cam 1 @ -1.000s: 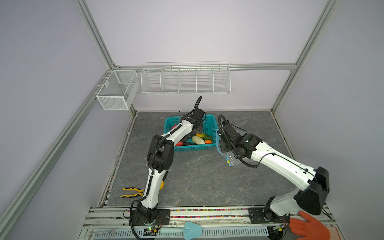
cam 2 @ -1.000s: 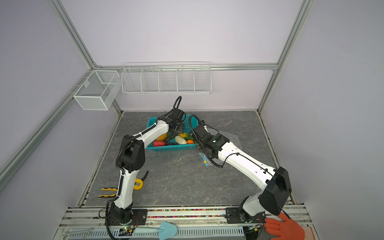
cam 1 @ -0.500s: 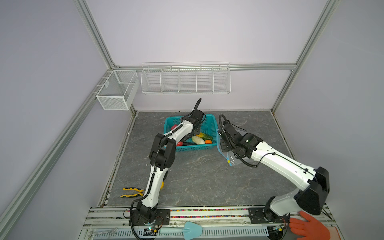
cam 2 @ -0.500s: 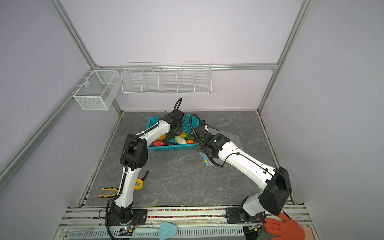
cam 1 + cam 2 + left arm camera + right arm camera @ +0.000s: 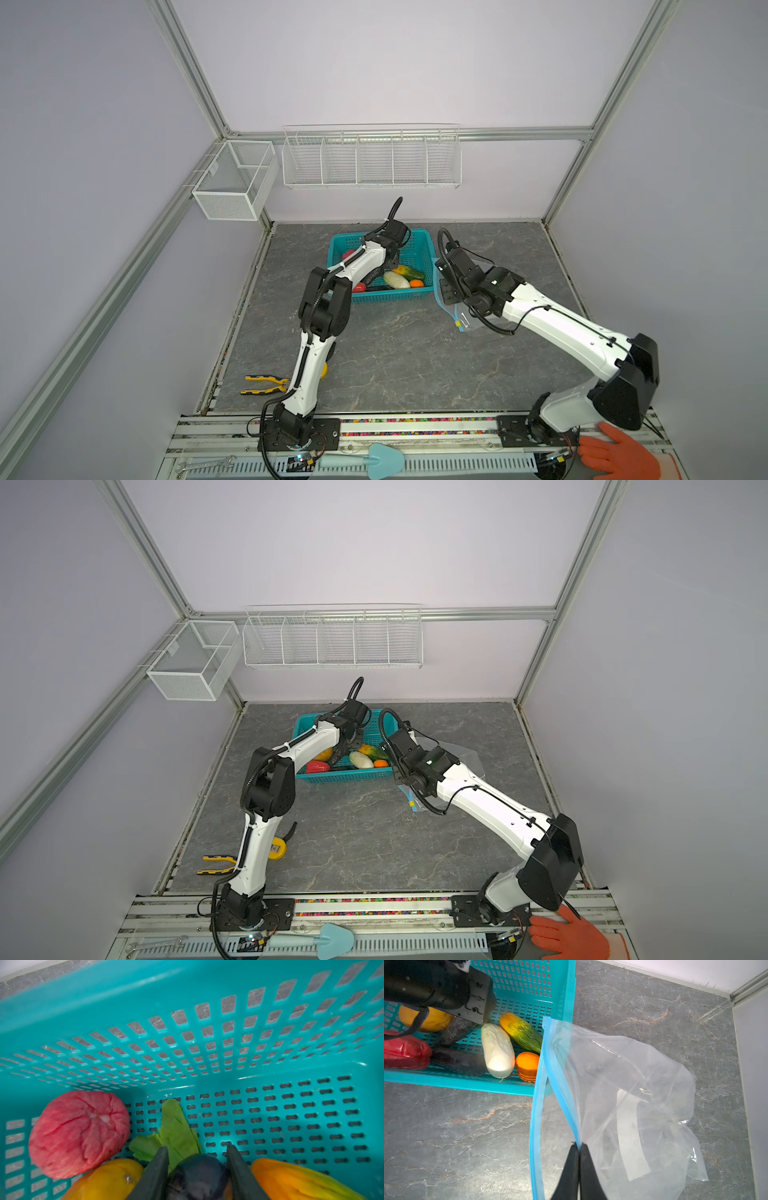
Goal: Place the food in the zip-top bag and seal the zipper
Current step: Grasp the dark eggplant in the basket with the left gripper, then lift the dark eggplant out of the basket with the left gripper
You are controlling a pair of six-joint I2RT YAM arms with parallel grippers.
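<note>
Left hand (image 5: 196, 1147) snug around dark eggplant (image 5: 199, 1176) between crowding orange-yellow fruit (image 5: 108, 1178) in basket (image 5: 187, 991); right hand (image 5: 579, 1145) tight on zipper (image 5: 535, 1126).

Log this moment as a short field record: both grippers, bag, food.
left gripper: down in the teal basket, fingers against both sides of the dark eggplant
right gripper: shut on one strip of the zipper
zip-top bag: beside the basket, mouth open, its two strips apart, no food seen inside
in basket: pink piece, white piece, orange piece, red piece, others
</note>
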